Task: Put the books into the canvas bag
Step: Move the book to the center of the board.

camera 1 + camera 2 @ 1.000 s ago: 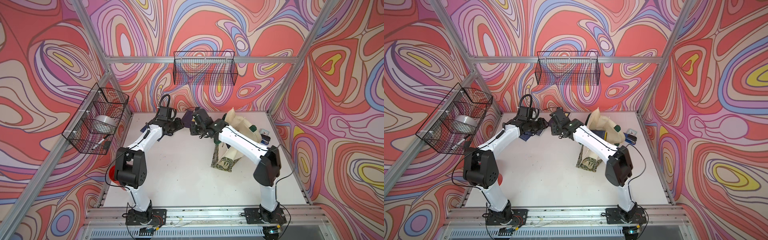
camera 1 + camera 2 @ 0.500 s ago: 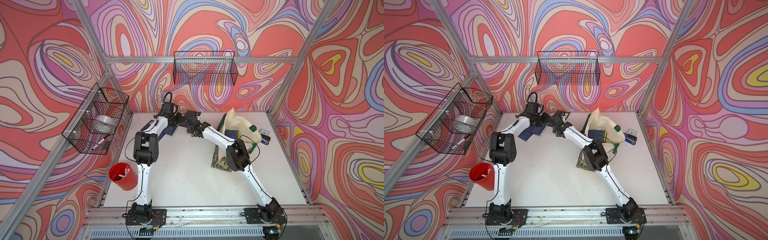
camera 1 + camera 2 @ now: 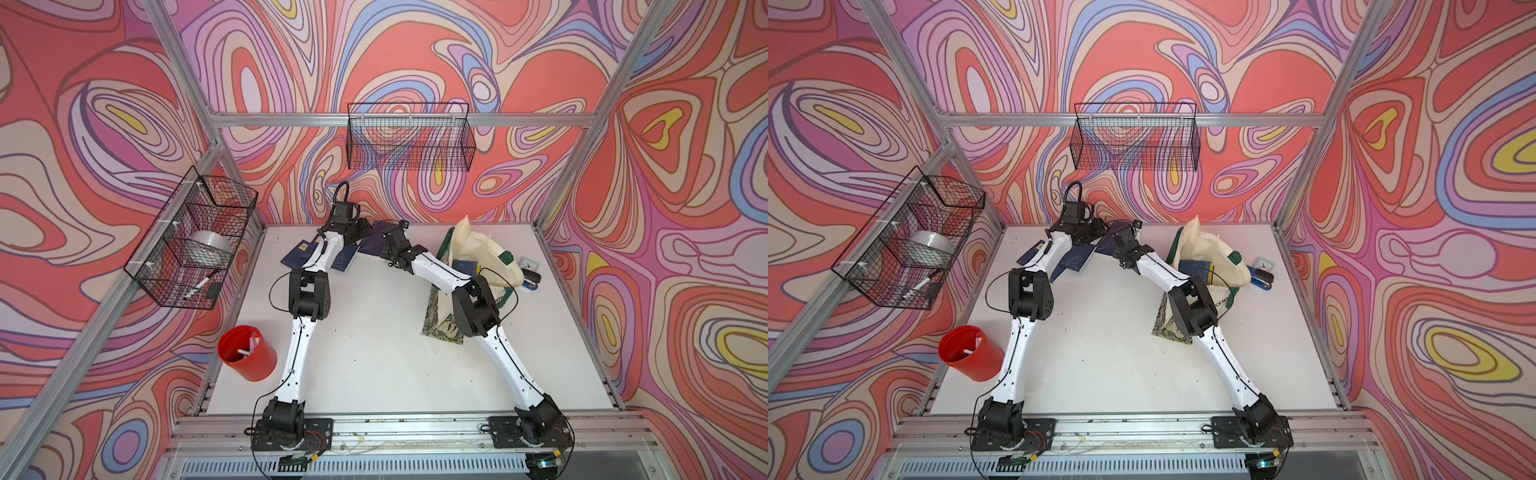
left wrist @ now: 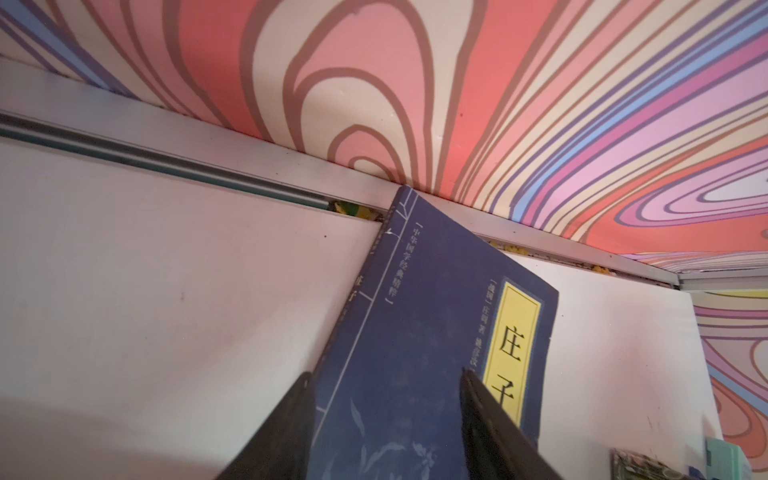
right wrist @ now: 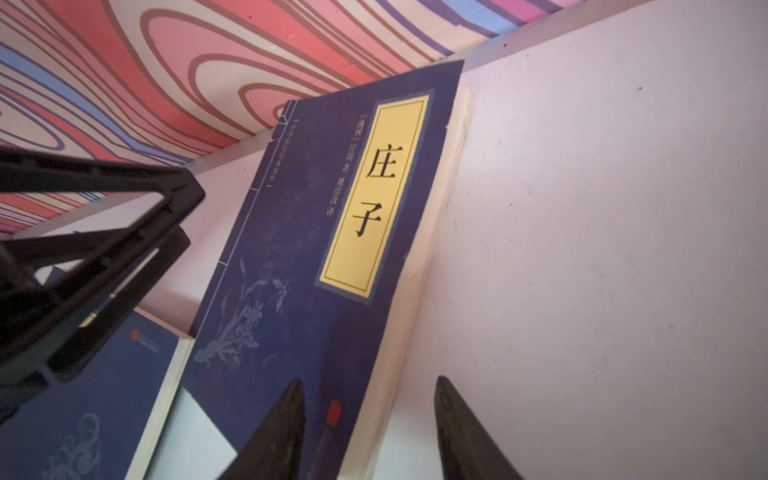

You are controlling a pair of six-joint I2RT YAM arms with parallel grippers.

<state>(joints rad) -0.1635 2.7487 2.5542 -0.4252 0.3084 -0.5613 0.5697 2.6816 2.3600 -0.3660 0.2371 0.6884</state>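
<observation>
your left gripper (image 4: 386, 372) and right gripper (image 5: 369, 379): half open, empty; book (image 5: 291, 249) beneath looks light, slick; pinch its page edge

庄子 on navy book (image 5: 291, 332), CENT on bag (image 3: 1217, 253)

both top views high out front, looking down over the whole desk (image 3: 374, 357) to the back wall (image 3: 415, 62), wrist cams super close behind left claw (image 4: 386, 374) and right claw (image 5: 369, 379), both sharing the navy yellow-labelled book (image 4: 415, 332)
</observation>
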